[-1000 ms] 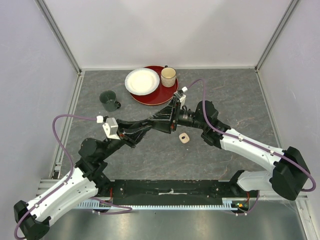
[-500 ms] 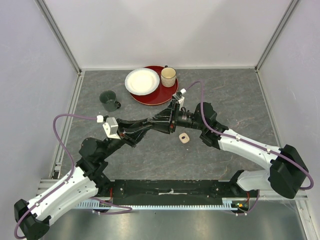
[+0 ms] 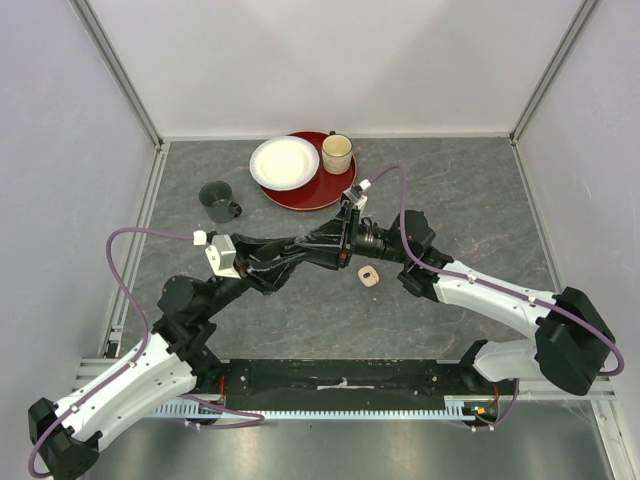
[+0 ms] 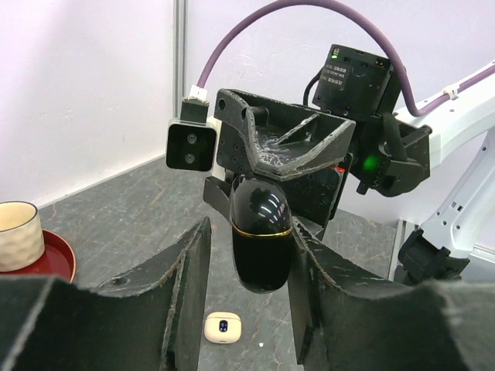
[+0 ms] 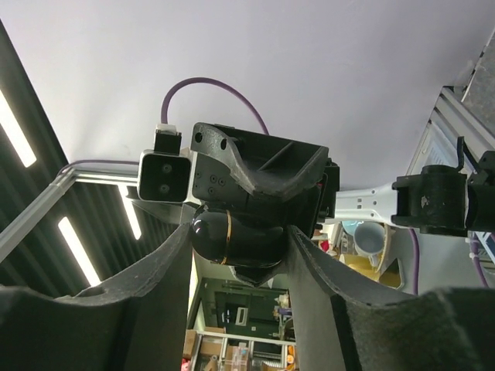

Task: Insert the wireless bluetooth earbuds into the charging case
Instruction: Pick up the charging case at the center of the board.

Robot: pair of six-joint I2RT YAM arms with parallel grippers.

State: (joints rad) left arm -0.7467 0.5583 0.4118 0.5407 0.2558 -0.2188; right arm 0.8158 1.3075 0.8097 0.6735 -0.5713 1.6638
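You have both arms meeting above the middle of the table, wrist to wrist, with a black case between them.

The right gripper is clenched on the black case. In its wrist view both fingers press against the glossy shell, one on each side.

The left gripper has let go. Its jaws stand around the same case, but your left wrist view shows a clear gap between one finger and the shell. The other finger lies against it or very nearly so. The case is closed along its gold seam and is held clear of the table.

A small beige case lies on the table just beside the meeting point, apart from both grippers. It lies closed, with one small dark oval window on its outside. The earbuds cannot be made out with certainty in any view.

At the far side a red tray carries a white plate and a beige cup. A green mug stands on the table to the left of the tray.
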